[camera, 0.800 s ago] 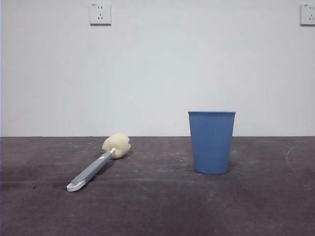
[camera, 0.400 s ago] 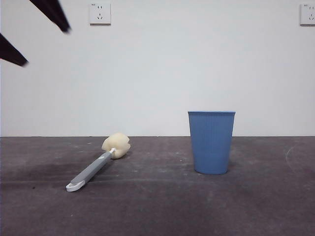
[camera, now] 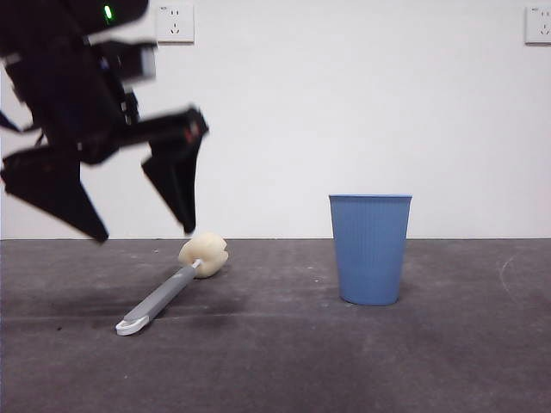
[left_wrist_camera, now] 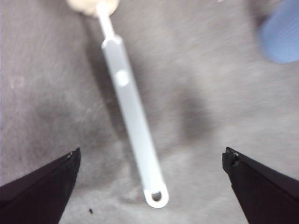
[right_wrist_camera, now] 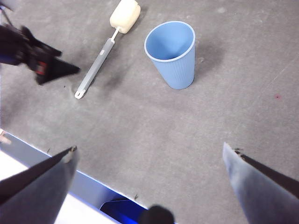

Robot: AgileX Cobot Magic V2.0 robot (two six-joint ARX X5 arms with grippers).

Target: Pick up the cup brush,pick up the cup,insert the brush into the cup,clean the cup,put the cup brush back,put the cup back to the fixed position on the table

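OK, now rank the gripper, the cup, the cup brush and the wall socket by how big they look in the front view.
1. left gripper, open above the brush; it looks largest, though nearness to the camera may inflate it
2. cup
3. cup brush, lying flat on the table; longer but slimmer than the cup, so a close call
4. wall socket

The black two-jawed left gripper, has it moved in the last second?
Yes. The left gripper has come down from the top corner, past the wall socket, toward the cup brush, jaws open.

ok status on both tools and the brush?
Left tool open, above brush, not touching. Right tool open, high, waiting. Brush flat on table; cup upright, apart. Nothing in the way.
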